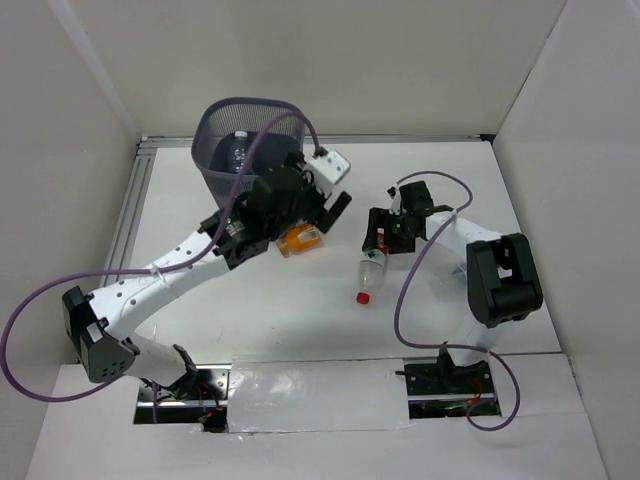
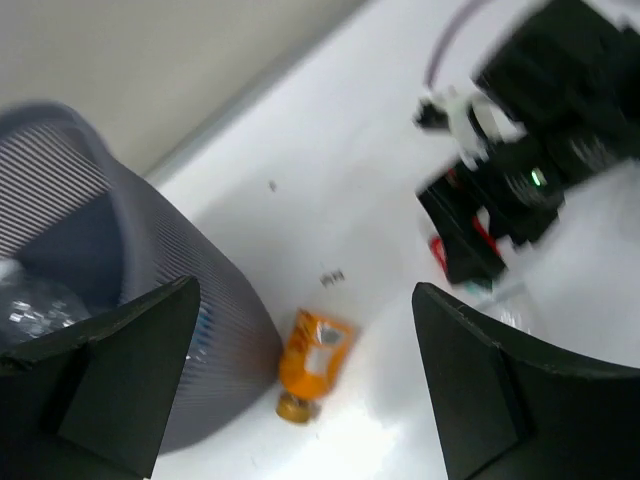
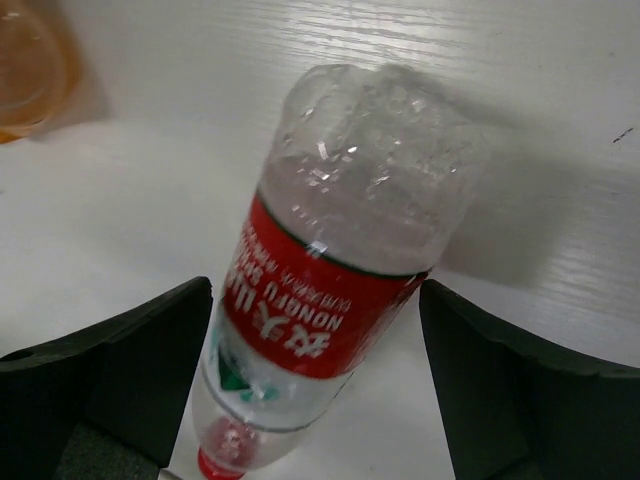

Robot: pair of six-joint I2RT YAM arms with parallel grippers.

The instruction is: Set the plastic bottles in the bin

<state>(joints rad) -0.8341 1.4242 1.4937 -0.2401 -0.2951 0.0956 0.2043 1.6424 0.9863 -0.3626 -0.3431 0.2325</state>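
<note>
Over the red-label bottle (image 3: 330, 290), the right tool (image 3: 315, 345) stands wide open.

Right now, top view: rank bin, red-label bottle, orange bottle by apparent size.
1. bin, by far the largest.
2. red-label bottle.
3. orange bottle, smallest as seen. It is partly covered from above, so how much smaller than the red-label bottle is unsure.

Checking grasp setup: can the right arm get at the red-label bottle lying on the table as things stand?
Probably yes: the right arm has its open jaws either side of the red-label bottle, with nothing between them.
</note>
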